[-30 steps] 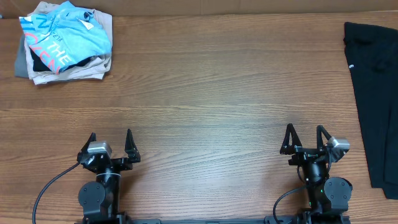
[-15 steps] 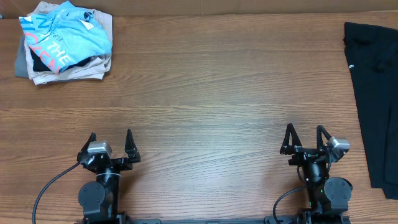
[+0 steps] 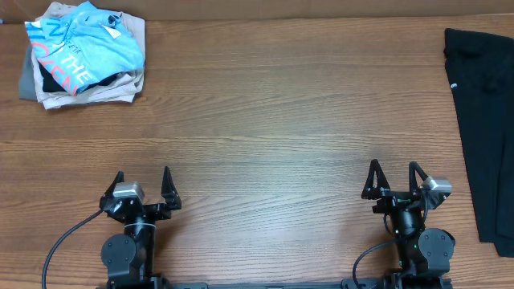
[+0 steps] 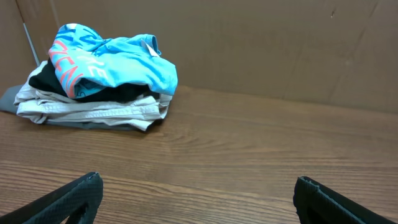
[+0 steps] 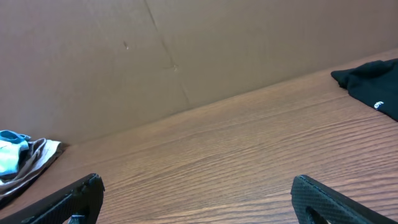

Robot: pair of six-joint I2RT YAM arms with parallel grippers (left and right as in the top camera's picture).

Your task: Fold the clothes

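Observation:
The clothes, a crumpled sky-blue T-shirt (image 3: 87,44) with red and white lettering, lie on top of a pile at the table's far left corner. The left wrist view shows that shirt (image 4: 118,59) well ahead and to the left. Only a blue edge of the shirt (image 5: 9,155) reaches into the right wrist view at far left. My left gripper (image 3: 143,177) rests near the front edge, open and empty. My right gripper (image 3: 393,170) sits at the front right, also open with nothing between its fingers. Both are far from the shirt.
Under the shirt lie a black garment and beige clothing (image 3: 88,90) with a grey piece (image 3: 26,80). A black garment (image 3: 484,120) is spread along the right edge of the wooden table (image 3: 265,120). A cardboard wall (image 4: 261,43) stands behind the table.

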